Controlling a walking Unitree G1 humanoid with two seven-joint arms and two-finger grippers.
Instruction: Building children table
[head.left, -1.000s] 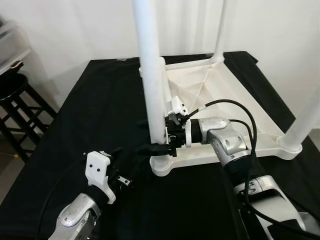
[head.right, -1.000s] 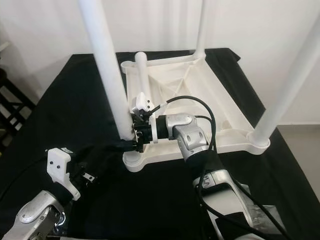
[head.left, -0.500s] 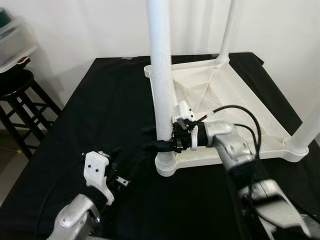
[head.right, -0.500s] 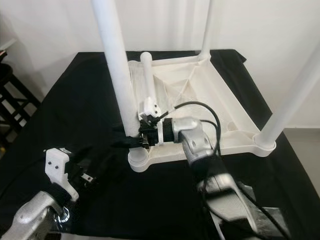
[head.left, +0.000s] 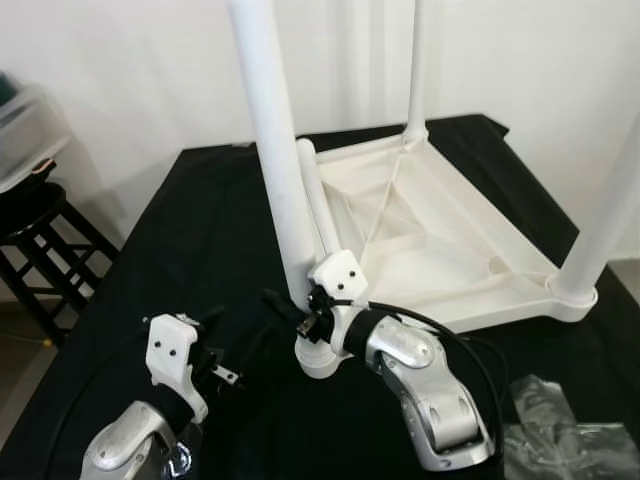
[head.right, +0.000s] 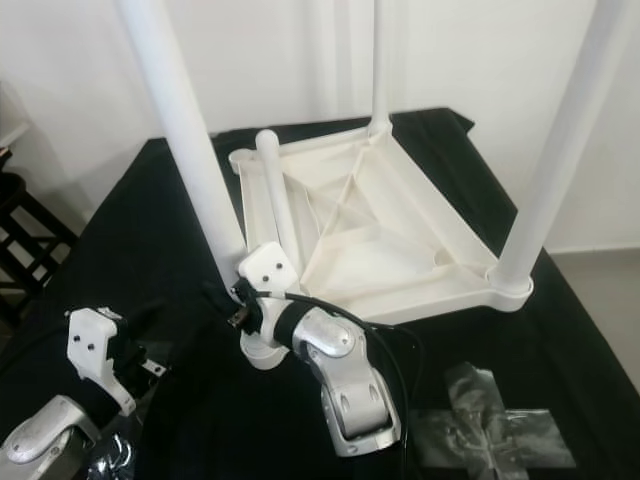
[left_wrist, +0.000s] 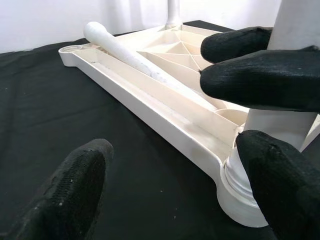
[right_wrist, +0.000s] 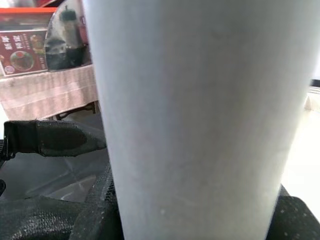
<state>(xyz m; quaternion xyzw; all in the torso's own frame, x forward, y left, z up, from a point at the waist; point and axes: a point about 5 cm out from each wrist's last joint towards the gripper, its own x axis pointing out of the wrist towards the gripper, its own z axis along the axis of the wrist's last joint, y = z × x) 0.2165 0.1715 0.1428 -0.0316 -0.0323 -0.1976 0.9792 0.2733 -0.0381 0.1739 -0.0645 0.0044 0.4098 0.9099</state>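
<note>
Gripping the near upright white plastic leg (head.left: 272, 150) of an upturned white plastic children's table (head.left: 450, 270), the right gripper (head.left: 290, 310) is clamped; left gripper (head.left: 225, 372), at seven o'clock, spread empty.

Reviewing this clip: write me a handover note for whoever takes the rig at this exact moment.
Right end effector: closed around the near-left leg just above its corner socket.
Left end effector: open, low over the black cloth, apart from the table.
White tabletop lies upside down on the cloth. Three legs stand upright in corners: near-left, far, near-right.
Fourth leg lies loose inside the tabletop, along its left edge.
Left to do: probably finish seating the held leg, fit the fourth in the far-left corner, then turn the table over.
</note>
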